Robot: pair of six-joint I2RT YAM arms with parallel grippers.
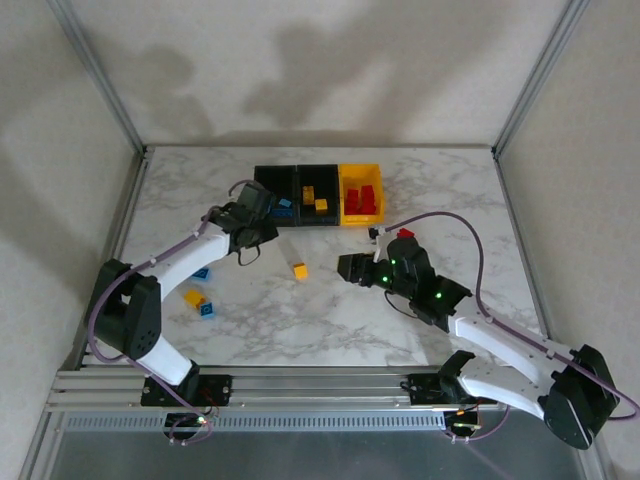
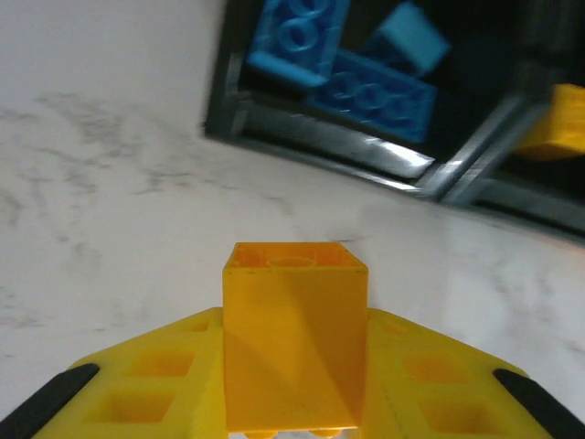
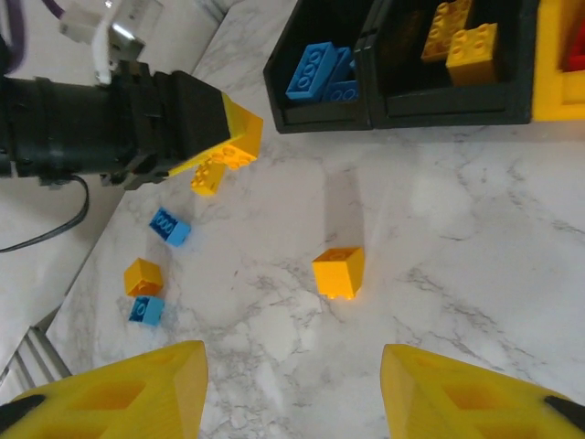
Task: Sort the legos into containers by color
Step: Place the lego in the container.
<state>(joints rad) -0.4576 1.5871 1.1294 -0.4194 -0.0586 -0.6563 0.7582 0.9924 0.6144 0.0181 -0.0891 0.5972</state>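
My left gripper (image 2: 294,384) is shut on a yellow lego (image 2: 294,311), held well above the marble in front of the containers. It hangs left of the bins (image 1: 250,235) and shows with its lego (image 3: 208,176) in the right wrist view. The left black bin (image 1: 275,188) holds blue legos (image 2: 366,87). The middle black bin (image 1: 318,195) holds yellow legos (image 3: 462,41), and the yellow bin (image 1: 360,195) holds red ones. My right gripper (image 3: 292,393) is open above the table, a loose yellow lego (image 3: 339,273) lying ahead of it.
On the left of the table lie a blue lego (image 3: 170,226), a yellow one (image 3: 143,275) and another blue one (image 3: 146,309). Metal frame posts stand at the back corners, and a rail runs along the near edge (image 1: 300,385).
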